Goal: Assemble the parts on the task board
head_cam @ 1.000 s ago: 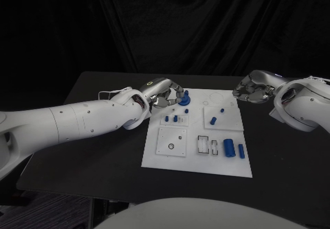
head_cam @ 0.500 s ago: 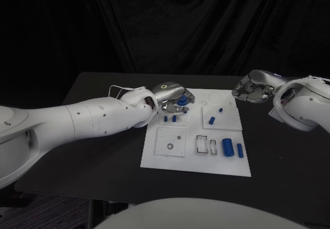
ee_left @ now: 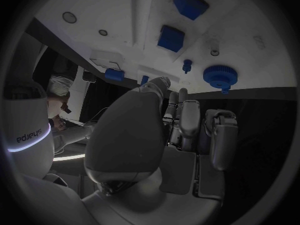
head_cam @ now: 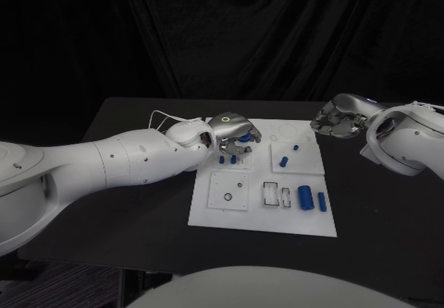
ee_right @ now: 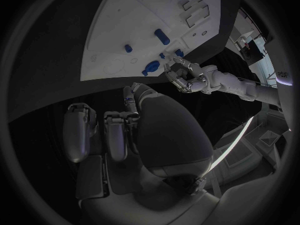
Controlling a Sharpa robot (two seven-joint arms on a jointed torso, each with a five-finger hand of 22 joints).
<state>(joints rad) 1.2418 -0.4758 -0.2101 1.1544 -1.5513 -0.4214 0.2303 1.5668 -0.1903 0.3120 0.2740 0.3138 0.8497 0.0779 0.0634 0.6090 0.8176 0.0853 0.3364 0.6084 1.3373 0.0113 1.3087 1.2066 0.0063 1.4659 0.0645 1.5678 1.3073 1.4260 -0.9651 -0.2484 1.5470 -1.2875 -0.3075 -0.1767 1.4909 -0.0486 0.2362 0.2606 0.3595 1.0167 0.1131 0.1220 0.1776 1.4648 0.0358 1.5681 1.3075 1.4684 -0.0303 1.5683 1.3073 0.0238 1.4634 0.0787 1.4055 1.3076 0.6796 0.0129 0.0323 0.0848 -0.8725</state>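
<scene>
The white task board [head_cam: 208, 215] lies mid-table. A blue gear [head_cam: 244, 136] stands at its far left corner, and my left hand [head_cam: 230, 126] hovers just over it. In the left wrist view the gear [ee_left: 220, 76] sits a little beyond my loosely curled fingers [ee_left: 187, 115], which hold nothing. In the right wrist view the left hand [ee_right: 184, 77] has its fingers apart beside the gear [ee_right: 152, 67]. My right hand [head_cam: 337, 120] hangs curled and empty past the board's far right corner. Two blue cylinders [head_cam: 306, 196] lie near the front right of the board.
Small blue pegs [head_cam: 230, 158] stand in the small rectangular plate behind the left square plate, and two more blue pieces [head_cam: 287, 162] lie on the right one. Rectangular slots [head_cam: 274, 194] and round holes [head_cam: 228, 197] sit in the front plates. Black table [head_cam: 138, 212] surrounds the board.
My left arm has swung further in over the board's far left corner, and the hand has turned above the gear, which no longer sits at its fingertips. The right hand has not moved.
</scene>
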